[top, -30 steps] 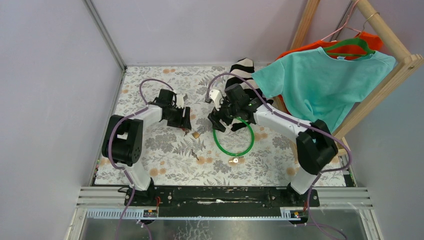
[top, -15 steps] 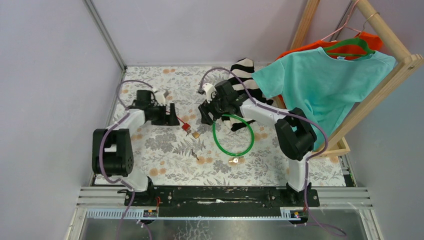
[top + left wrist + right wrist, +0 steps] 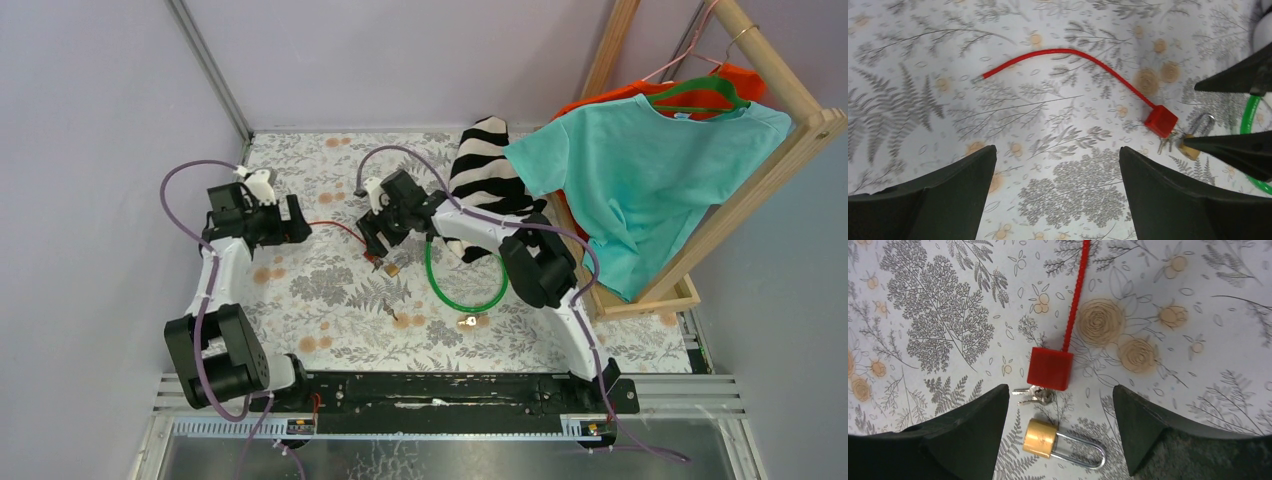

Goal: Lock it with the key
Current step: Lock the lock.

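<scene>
Red cube lock (image 3: 1050, 368) with red cable (image 3: 1075, 295) on a white cloth (image 3: 923, 300) printed with grey ferns and orange roses; beside the cube, silver keys (image 3: 1030, 395) and brass-yellow padlock (image 3: 1040, 438).

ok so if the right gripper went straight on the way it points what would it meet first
Most likely the red block, with the small keys beside it; the brass padlock lies just next to them. The right gripper is open, and depth is unclear.

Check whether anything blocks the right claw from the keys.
Nothing visible does. The right claw hangs open over the keys, which lie uncovered between the red block and the brass padlock.
</scene>
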Robot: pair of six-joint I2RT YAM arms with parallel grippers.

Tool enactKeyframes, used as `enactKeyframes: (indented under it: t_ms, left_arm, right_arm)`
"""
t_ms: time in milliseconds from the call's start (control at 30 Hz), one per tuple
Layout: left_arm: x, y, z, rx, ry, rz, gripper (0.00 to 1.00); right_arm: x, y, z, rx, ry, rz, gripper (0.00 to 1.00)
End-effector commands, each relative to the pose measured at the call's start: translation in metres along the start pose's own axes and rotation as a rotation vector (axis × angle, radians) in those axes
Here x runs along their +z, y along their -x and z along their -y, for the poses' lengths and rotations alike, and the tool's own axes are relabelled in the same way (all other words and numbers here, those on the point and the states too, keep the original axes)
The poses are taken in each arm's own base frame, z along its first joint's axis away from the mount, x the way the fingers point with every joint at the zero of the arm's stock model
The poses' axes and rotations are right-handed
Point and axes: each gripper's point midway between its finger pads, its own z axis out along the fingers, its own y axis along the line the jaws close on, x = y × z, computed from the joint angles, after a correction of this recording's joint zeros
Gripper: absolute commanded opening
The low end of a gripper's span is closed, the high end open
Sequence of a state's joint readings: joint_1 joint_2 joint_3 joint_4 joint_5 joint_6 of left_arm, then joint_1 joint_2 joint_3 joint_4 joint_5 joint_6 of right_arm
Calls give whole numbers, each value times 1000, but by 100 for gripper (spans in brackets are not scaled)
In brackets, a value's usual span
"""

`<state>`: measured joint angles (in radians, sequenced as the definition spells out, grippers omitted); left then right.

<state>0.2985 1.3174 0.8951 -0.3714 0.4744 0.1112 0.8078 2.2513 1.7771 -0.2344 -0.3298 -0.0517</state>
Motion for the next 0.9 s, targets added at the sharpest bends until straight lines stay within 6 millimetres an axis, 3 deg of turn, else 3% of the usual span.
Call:
enactKeyframes:
  t_ms: [0, 233, 567, 733, 867]
  left_arm:
    - [-16, 7, -19, -23, 44, 25, 100]
    - [-28, 8, -21, -19, 47, 39, 100]
    - [-37, 9, -18, 16, 53, 58, 100]
    - [-39, 10, -18, 33, 57, 54, 100]
    - [-41, 14, -21, 48, 68, 49, 100]
  right_arm:
    - [13, 7, -11, -21, -44, -26, 82]
    - [34, -8, -6, -96, -116, -85, 73]
    - [46, -19, -7, -199, -184, -111, 58]
    - [46, -19, -6, -233, -206, -109, 49]
    - [35, -4, -8, -263, -206, -81, 38]
